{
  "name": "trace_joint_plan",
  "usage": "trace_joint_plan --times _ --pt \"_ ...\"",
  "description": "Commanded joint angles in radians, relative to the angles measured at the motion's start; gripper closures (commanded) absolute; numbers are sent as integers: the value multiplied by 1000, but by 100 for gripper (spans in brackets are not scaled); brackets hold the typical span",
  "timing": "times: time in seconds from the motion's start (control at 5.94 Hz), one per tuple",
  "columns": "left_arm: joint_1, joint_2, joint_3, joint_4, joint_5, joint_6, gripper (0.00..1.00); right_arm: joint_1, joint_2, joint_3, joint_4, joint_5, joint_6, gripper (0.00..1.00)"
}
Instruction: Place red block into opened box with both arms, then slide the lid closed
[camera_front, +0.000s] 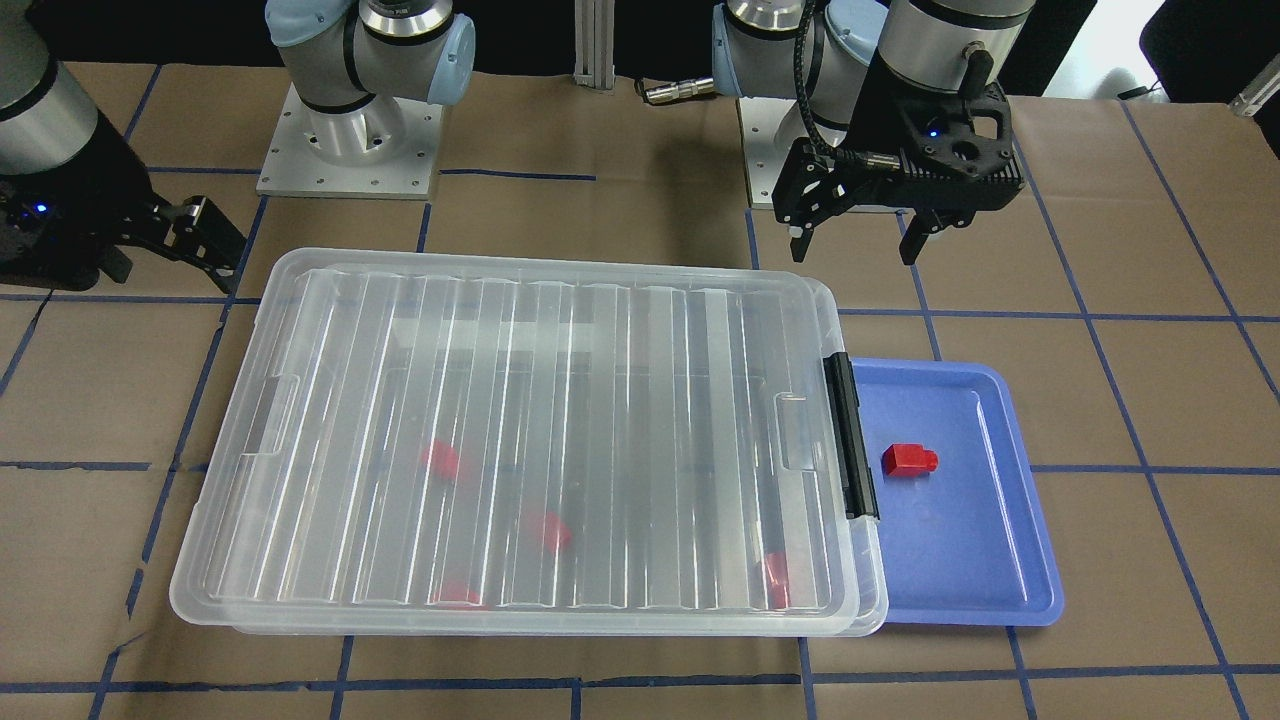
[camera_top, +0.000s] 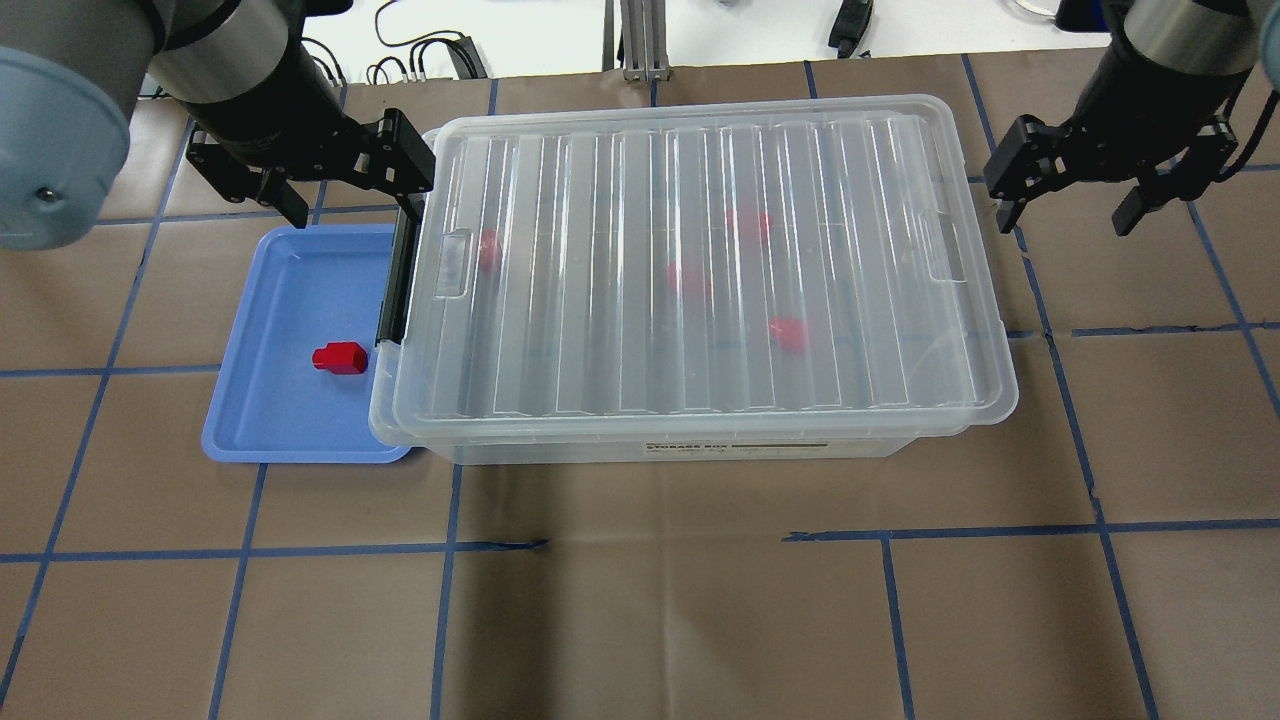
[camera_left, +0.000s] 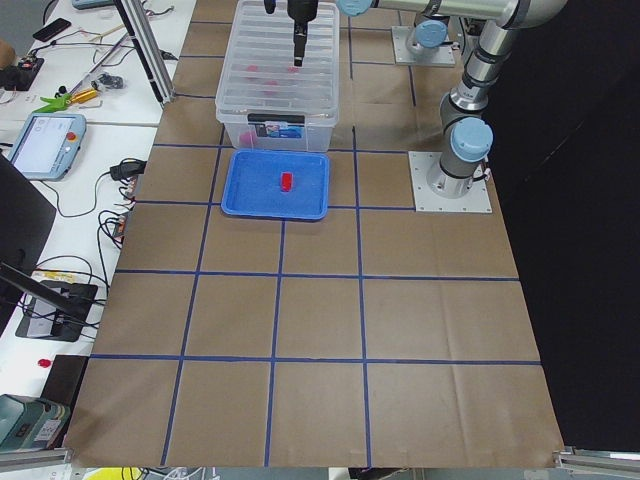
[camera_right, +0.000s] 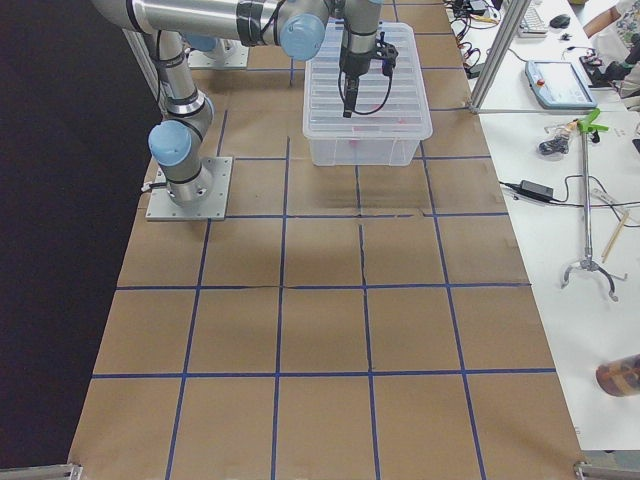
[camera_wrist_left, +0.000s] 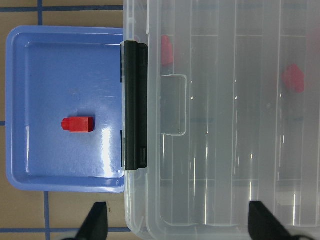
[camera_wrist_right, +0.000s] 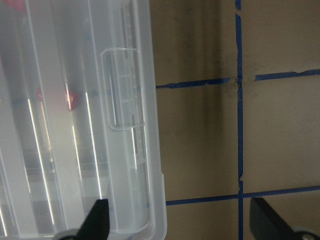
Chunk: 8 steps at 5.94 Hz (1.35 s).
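Up front, the ribbed lid (camera_front: 520, 440) lies flat on the box (camera_top: 700, 450), with 4 blurred red shapes (camera_front: 440, 460) showing through and the box rim peeking out at the black latch (camera_front: 850, 435) end. The red block (camera_front: 908, 459) sits alone in the blue tray (camera_front: 960, 570), just beside that latch and outside the box. The left tool (camera_front: 856, 250) hangs above the latch end, jaws apart and empty, and the right tool (camera_top: 1065, 222) hangs equally wide and empty over the opposite short end.

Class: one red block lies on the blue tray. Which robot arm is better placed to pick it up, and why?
Left, likely. The left gripper hovers, jaws open, beside the blue tray holding the red block; the right gripper hangs beyond the box's opposite end.
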Motion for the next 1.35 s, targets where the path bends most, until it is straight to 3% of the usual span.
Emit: trace_joint_plan --times 0.0,0.51,1.18 --pt "0 0 -1 -1 2 5 2 -26 33 38 -37 2 -6 0" --pt "0 -4 4 -2 3 15 2 -21 34 237 -329 5 21 0" --pt "2 -4 2 1 6 179 3 3 43 257 -352 5 54 0"
